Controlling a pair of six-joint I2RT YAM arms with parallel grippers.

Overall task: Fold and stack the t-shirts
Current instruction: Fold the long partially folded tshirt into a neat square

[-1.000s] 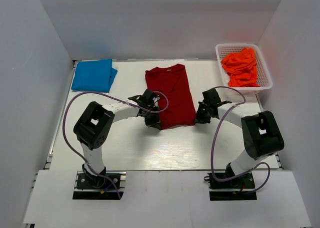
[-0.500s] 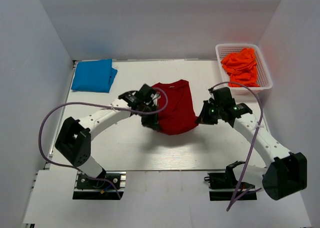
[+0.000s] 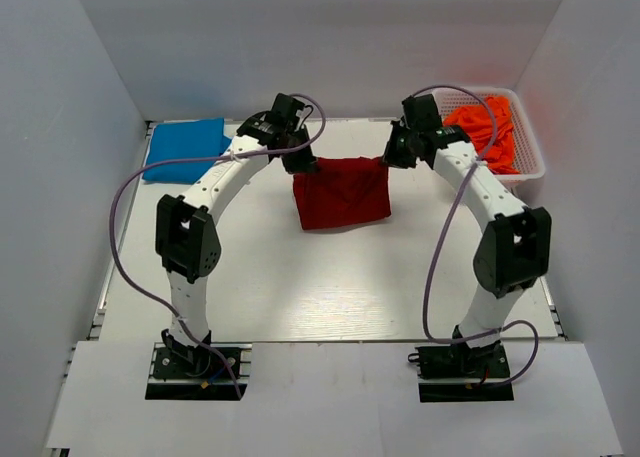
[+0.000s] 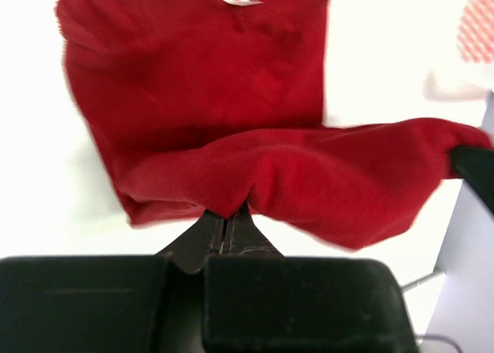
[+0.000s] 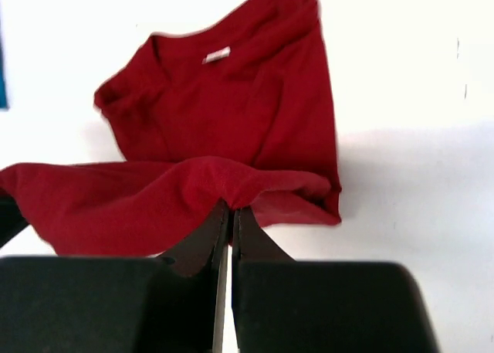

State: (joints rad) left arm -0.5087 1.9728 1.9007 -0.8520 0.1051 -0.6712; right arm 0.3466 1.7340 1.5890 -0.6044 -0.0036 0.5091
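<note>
Your red shirt (image 3: 342,192) is doubled over, its edge taut between left gripper (image 3: 301,164) and right gripper (image 3: 386,160), both pinched tight on it. White table (image 3: 300,277), white walls (image 3: 330,47).

The red shirt (image 3: 342,192) hangs doubled, one edge pinched taut between the left hand (image 3: 303,163) and right hand (image 3: 386,160), the rest on the tabletop (image 3: 300,277). The blue shirt (image 3: 185,149) lies folded far left; orange shirts (image 3: 485,127) fill a basket (image 3: 533,137).
</note>
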